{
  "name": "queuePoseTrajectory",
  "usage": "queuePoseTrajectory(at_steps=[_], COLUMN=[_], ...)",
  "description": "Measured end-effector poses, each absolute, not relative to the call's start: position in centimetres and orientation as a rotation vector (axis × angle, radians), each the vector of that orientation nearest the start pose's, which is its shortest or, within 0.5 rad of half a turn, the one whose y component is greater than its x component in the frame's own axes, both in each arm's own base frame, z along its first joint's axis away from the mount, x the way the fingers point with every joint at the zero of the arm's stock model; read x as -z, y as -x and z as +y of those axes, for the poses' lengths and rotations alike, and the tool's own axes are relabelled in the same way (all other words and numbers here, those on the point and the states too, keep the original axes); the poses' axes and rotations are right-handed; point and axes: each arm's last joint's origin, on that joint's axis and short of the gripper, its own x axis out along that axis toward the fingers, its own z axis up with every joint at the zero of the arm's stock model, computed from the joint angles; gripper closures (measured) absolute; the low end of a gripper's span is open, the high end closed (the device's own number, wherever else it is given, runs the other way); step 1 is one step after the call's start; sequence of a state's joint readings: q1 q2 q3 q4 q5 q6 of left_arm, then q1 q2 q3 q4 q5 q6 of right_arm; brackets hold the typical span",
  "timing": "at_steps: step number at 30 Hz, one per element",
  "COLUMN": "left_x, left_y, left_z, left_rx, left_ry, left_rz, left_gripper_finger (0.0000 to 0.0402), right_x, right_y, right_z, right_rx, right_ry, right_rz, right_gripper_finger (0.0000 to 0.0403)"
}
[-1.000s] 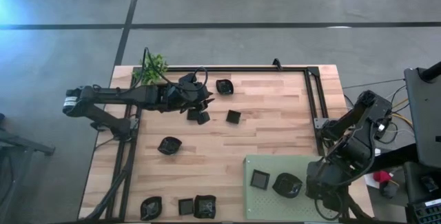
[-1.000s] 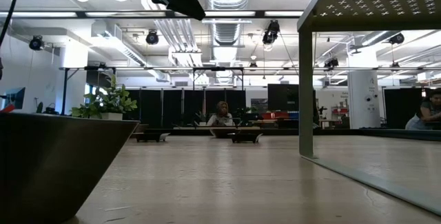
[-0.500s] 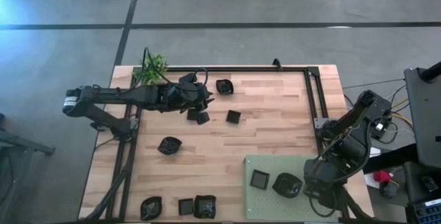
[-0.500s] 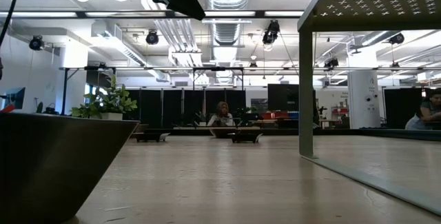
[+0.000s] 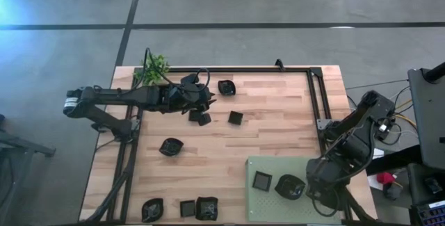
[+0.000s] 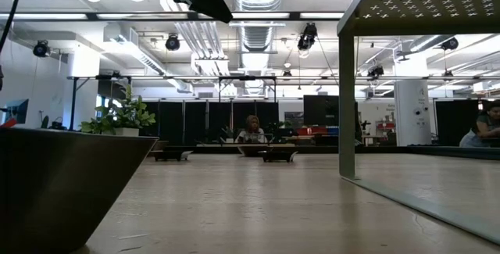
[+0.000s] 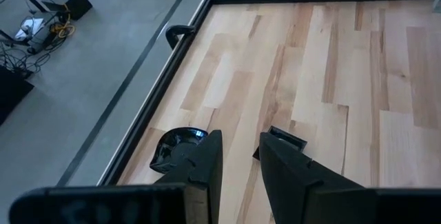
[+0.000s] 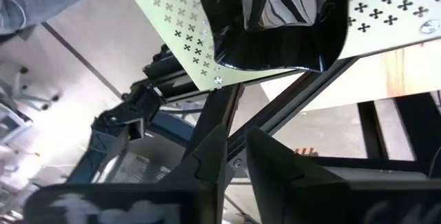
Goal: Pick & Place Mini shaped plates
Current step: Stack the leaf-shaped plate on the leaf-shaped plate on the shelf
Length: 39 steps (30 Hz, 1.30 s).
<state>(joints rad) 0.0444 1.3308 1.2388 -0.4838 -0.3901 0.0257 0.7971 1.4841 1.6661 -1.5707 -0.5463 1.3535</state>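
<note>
Left gripper: I see the left gripper (image 7: 240, 156) out over the far-left part of the pale wooden slatted table (image 5: 278, 135), near the small green leafy plant (image 5: 154, 66). Its two dark fingers (image 7: 207, 156) stand a narrow gap apart with nothing between them.
Right gripper: my right gripper (image 8: 233, 156) sits at the near-right corner beside the pale green perforated mat (image 5: 268, 165). Its fingers (image 8: 213, 151) are a slim gap apart, gripping nothing.
Plates on the mat: a glossy black wavy-rimmed mini plate (image 5: 288, 186) and a small black square mini plate (image 5: 261, 180) lie side by side on the mat; the wavy one is just ahead of the right gripper.
Plates near the left gripper: a rounded black dish (image 7: 172, 148) and a square black dish (image 7: 284, 140) rest on the wood just beyond the fingertips.
Other plates: I count one dark dish at mid-left (image 5: 170, 146) and three along the near edge (image 5: 181, 208).
</note>
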Motion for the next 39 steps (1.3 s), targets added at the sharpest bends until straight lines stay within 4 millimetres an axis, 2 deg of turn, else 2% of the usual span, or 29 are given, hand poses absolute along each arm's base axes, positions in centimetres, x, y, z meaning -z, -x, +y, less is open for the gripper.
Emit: queuePoseTrajectory(at_steps=[5,9,19,26,30,35,39], left_x=[-34.5,-34.1,-33.3,-33.2,-33.2,-32.9,-31.5], left_y=[-28.5,-28.2,-27.5,-27.5,-27.4,-27.6,-28.8], left_z=[2.4,2.4,2.3,2.8,3.8,6.0,8.4], left_rx=[-0.415,-0.422,-0.464,-0.589,-0.685,-0.758,-0.788], left_ry=[-0.125,-0.101,0.020,0.274,0.382,0.462,0.689], left_rz=[0.588,0.624,0.707,0.642,0.595,0.564,0.536], left_gripper_finger=[0.0309,0.0309,0.0309,0.0309,0.0309,0.0309,0.0309], right_x=[-38.2,-38.8,-40.8,-42.3,-42.8,-43.3,-43.7], right_y=[-15.8,-15.6,-14.8,-14.9,-14.9,-14.7,-14.3], right_z=[18.1,16.9,13.3,10.0,8.2,5.9,4.5], right_rx=[0.115,0.193,0.385,0.575,0.636,0.701,0.744], right_ry=[-0.767,-0.767,-0.648,-0.579,-0.559,-0.532,-0.527], right_rz=[1.840,1.687,1.090,0.687,0.632,0.594,0.576], right_gripper_finger=[0.0387,0.0394,0.0394,0.0394,0.0394,0.0394,0.0394])
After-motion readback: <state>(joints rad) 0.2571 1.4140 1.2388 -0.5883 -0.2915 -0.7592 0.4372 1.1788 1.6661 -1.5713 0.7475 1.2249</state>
